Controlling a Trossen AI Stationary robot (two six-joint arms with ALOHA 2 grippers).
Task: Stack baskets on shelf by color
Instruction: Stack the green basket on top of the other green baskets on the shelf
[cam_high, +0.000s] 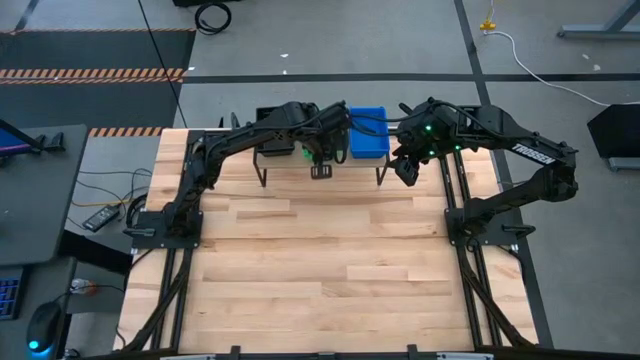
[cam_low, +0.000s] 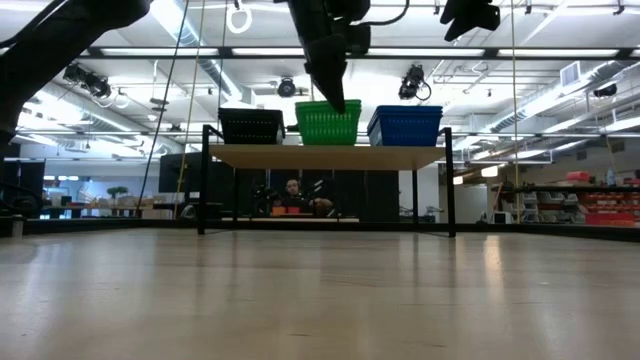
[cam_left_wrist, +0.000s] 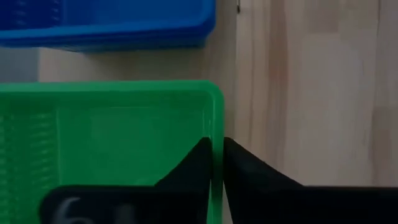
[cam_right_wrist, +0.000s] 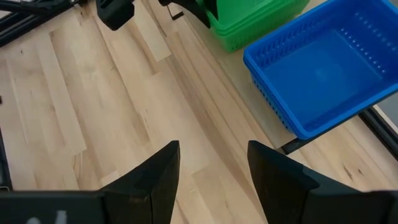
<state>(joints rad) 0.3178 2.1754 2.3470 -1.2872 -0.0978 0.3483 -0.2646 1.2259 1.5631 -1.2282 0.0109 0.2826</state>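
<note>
Green baskets (cam_low: 327, 122) pinched at the rim, mid-shelf.

On the shelf (cam_low: 328, 156), black baskets (cam_low: 251, 126), green and blue baskets (cam_low: 405, 126) sit side by side, green in the middle. The left gripper (cam_left_wrist: 217, 163) has its fingers clamped on the green stack's front wall. The right gripper (cam_right_wrist: 212, 163) hangs with fingers spread, empty, off the shelf's front edge beside the blue stack, over the tabletop (cam_high: 320, 270).
</note>
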